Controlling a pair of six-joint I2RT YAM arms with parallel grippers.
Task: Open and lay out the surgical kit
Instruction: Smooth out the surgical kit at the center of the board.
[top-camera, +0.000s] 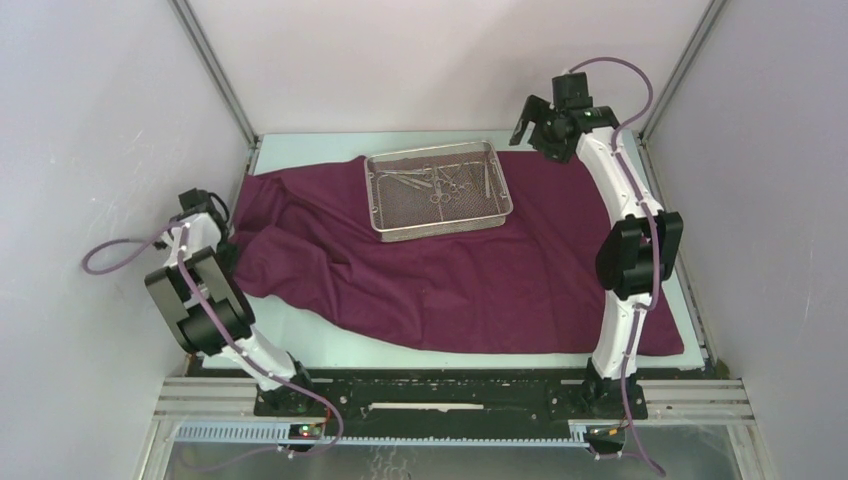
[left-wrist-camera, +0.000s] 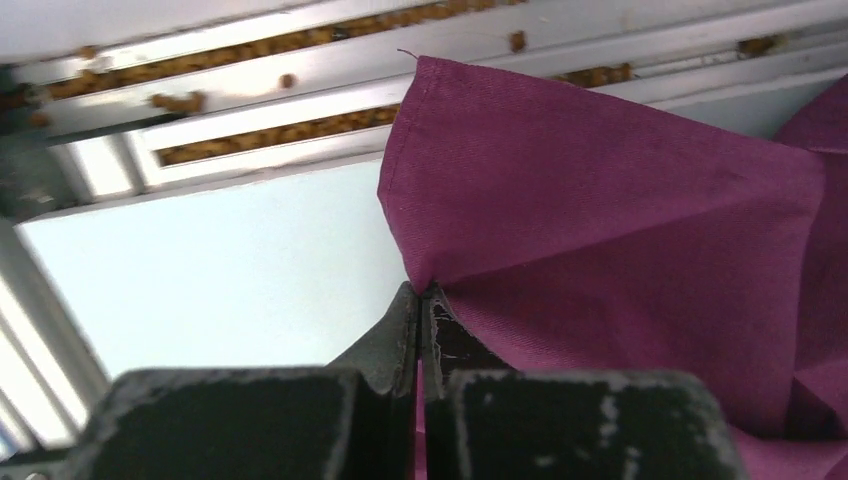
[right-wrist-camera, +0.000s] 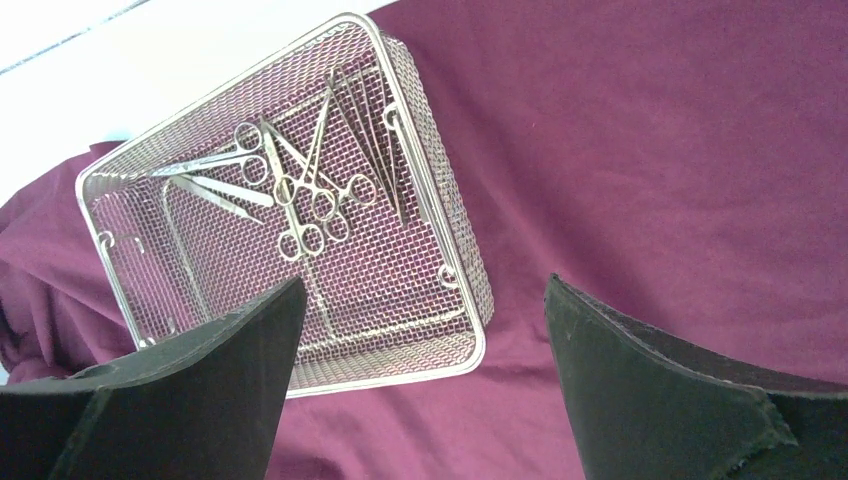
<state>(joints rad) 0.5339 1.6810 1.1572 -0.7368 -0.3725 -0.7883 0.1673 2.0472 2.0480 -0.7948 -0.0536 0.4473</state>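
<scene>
The purple cloth (top-camera: 480, 270) lies mostly open, though the left gripper (left-wrist-camera: 420, 295) pinches one bunched corner tight between its fingers, and the right gripper (right-wrist-camera: 425, 283) hangs wide and empty, the wire tray (right-wrist-camera: 470, 345) out in front of its fingers with the tools (right-wrist-camera: 305, 195) (none taken out yet) inside.

Top view looks down from behind me — my left wrist hugs the cloth (left-wrist-camera: 620, 230), my right overlooks tray (right-wrist-camera: 400, 300) and cloth.

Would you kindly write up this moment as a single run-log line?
left gripper: shut on cloth edge | right gripper: open, empty, facing tray | tray: on cloth | instruments: in tray
</scene>
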